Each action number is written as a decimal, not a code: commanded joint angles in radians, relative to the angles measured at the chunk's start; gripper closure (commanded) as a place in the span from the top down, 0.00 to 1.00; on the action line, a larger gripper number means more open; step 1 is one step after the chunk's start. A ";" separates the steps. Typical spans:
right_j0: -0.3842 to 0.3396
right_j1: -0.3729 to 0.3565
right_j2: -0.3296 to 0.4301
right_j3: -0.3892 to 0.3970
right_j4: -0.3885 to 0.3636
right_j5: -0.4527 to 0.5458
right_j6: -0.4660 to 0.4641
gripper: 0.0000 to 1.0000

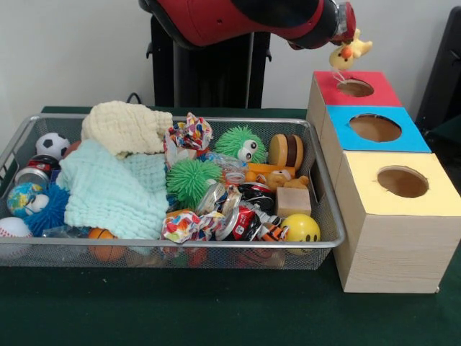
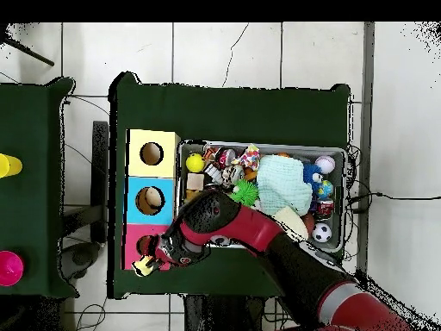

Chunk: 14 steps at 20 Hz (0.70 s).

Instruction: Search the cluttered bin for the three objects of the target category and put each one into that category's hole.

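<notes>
My gripper (image 1: 344, 45) is shut on the yellow duck (image 1: 348, 51) with an orange beak and holds it just above the round hole of the red-topped box (image 1: 382, 92). In the overhead view the duck (image 2: 143, 266) hangs at the gripper (image 2: 153, 258) over the red box (image 2: 132, 244). The silver wire-mesh bin (image 1: 180, 244) stands left of the boxes, full of clutter. A tan-brown teddy bear (image 1: 278, 178) lies in its right part among cans and balls. A third plush animal, striped like a tiger, shows beside the smiley ball.
A blue-topped box (image 1: 414, 138) and a yellow-topped box (image 1: 441, 196) stand in a row in front of the red one. The bin holds a mint cloth (image 1: 112, 191), a cream cloth (image 1: 126, 126), green spiky balls (image 1: 189, 180), a wooden block (image 1: 292, 201) and a yellow smiley ball (image 1: 301, 228).
</notes>
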 commanded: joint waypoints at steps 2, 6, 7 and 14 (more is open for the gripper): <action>-0.020 -0.003 0.059 -0.049 0.074 -0.089 0.046 0.00; -0.017 0.001 0.084 -0.071 0.109 -0.075 0.054 0.00; -0.014 0.003 0.088 -0.079 0.116 -0.068 0.057 0.00; 0.015 0.026 0.107 -0.132 0.168 -0.056 0.069 0.00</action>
